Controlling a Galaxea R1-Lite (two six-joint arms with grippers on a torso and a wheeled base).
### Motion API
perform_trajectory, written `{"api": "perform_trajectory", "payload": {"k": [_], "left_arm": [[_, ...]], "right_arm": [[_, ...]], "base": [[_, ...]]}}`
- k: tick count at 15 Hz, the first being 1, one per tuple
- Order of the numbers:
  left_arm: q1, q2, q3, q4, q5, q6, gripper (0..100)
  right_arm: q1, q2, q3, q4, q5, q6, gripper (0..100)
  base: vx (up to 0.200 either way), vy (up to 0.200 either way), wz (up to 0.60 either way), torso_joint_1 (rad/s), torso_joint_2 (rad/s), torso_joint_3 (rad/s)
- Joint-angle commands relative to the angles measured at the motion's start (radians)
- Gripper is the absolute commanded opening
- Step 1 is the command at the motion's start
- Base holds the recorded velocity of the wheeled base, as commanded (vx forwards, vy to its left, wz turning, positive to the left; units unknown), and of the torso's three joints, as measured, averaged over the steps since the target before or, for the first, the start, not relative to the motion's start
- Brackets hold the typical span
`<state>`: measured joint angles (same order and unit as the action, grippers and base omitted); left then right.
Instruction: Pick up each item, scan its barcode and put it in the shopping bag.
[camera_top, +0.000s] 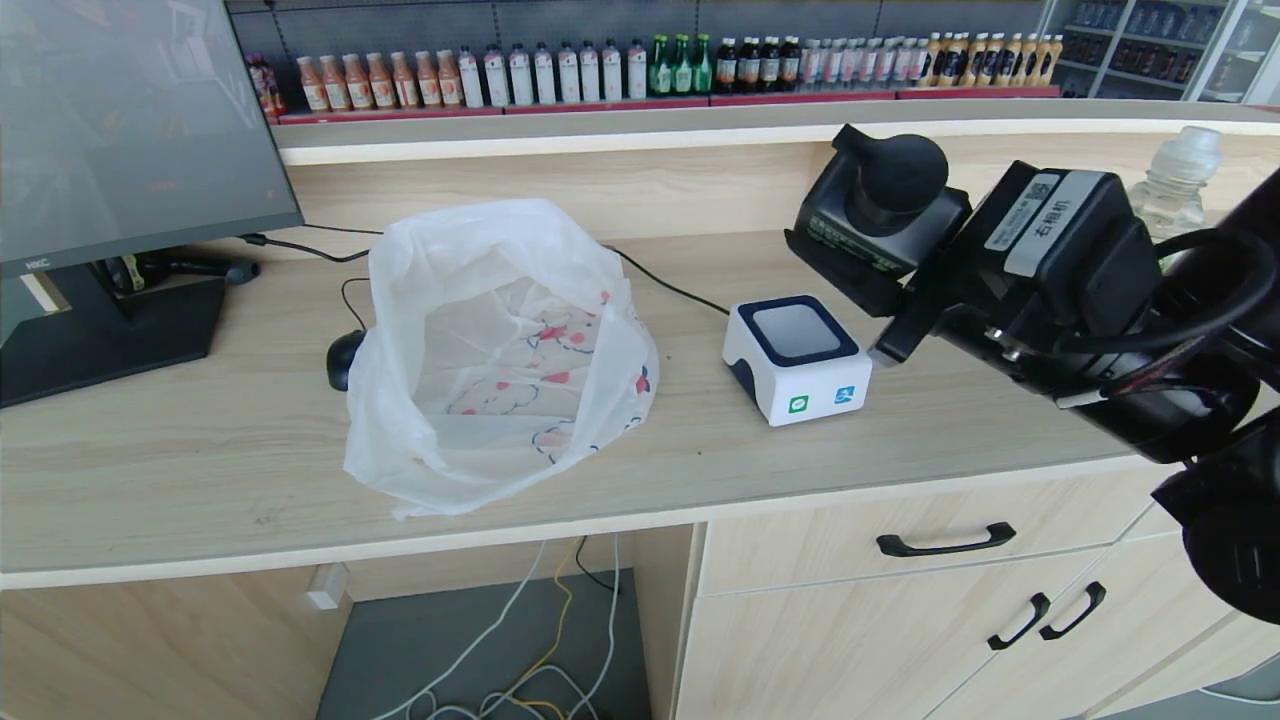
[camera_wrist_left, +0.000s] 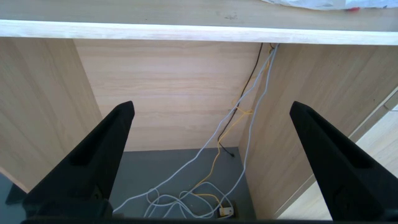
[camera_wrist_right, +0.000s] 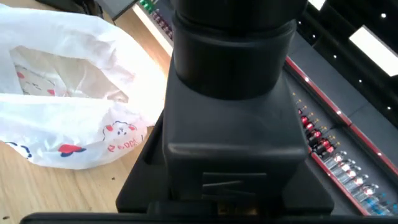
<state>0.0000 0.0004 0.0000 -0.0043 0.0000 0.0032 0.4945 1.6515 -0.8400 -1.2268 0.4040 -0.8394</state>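
My right gripper (camera_top: 925, 275) is clamped on a squat black plastic bottle with a black cap (camera_top: 880, 200), tilted, with the white box scanner with a dark glass top (camera_top: 797, 360) just below it. Farther to that hand's left, the white printed plastic shopping bag (camera_top: 490, 350) gapes open on the pale wooden counter (camera_top: 150, 450). My left gripper (camera_wrist_left: 211, 109) hangs below the counter edge, fingers spread wide.

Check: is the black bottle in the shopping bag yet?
No, the black bottle is in the air by the scanner, outside the shopping bag.
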Motion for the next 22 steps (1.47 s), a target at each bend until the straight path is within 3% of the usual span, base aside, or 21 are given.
{"api": "perform_trajectory", "payload": {"k": [1, 6, 9, 12, 15, 20, 22], "left_arm": [[0.000, 0.000, 0.000, 0.000, 0.000, 0.001, 100], [0.000, 0.000, 0.000, 0.000, 0.000, 0.001, 100], [0.000, 0.000, 0.000, 0.000, 0.000, 0.001, 100], [0.000, 0.000, 0.000, 0.001, 0.000, 0.000, 100], [0.000, 0.000, 0.000, 0.001, 0.000, -0.003, 100], [0.000, 0.000, 0.000, 0.000, 0.000, -0.002, 100], [0.000, 0.000, 0.000, 0.000, 0.000, -0.003, 100]], "right_arm": [[0.081, -0.107, 0.013, 0.030, -0.088, 0.085, 0], [0.078, -0.234, 0.150, 0.055, -0.303, 0.531, 0], [0.062, -0.239, 0.220, 0.053, -0.352, 0.700, 0], [0.050, -0.225, 0.303, 0.050, -0.476, 0.818, 0], [0.022, -0.196, 0.335, 0.044, -0.504, 0.841, 0], [0.001, -0.168, 0.340, -0.007, -0.502, 0.740, 0], [-0.002, -0.176, 0.348, -0.014, -0.502, 0.741, 0]], "base": [[0.000, 0.000, 0.00, 0.000, 0.00, 0.000], [0.000, 0.000, 0.00, 0.000, 0.00, 0.000], [0.000, 0.000, 0.00, 0.000, 0.00, 0.000], [0.000, 0.000, 0.00, 0.000, 0.00, 0.000], [0.000, 0.000, 0.00, 0.000, 0.00, 0.000], [0.000, 0.000, 0.00, 0.000, 0.00, 0.000], [0.000, 0.200, 0.00, -0.002, 0.00, 0.000]]}}
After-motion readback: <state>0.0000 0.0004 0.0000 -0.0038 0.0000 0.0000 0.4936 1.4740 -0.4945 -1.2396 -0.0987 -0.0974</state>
